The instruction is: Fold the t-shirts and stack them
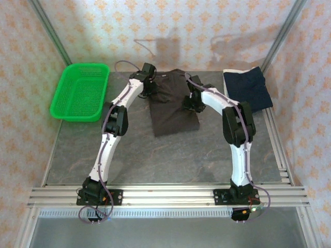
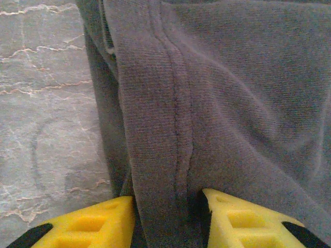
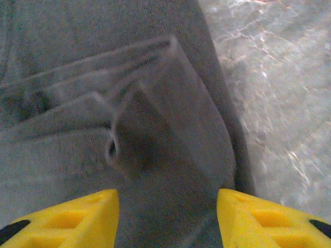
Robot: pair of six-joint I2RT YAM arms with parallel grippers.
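Note:
The dark charcoal-brown t-shirt (image 1: pixel 173 106) lies folded into a long rectangle at the middle back of the table. My left gripper (image 1: pixel 150 85) is at its far left corner. In the left wrist view the left gripper (image 2: pixel 168 201) is part open around a raised fold of that charcoal-brown t-shirt (image 2: pixel 217 93), a stitched hem running up between the yellow fingertips (image 2: pixel 98 222). My right gripper (image 1: pixel 192 102) is on the shirt's right edge. In the right wrist view the right gripper (image 3: pixel 168 194) stands open over layered folds of the charcoal-brown t-shirt (image 3: pixel 77 150). The navy blue t-shirt (image 1: pixel 248 89) lies folded at the back right, with a thin white edge (image 1: pixel 231 72) along its far side.
A green mesh basket (image 1: pixel 80 93) stands at the back left. Grey marbled table (image 1: pixel 170 155) stretches bare between the shirts and the arm bases. Metal frame posts rise at both back corners, and a rail (image 1: pixel 279 150) runs along the right side.

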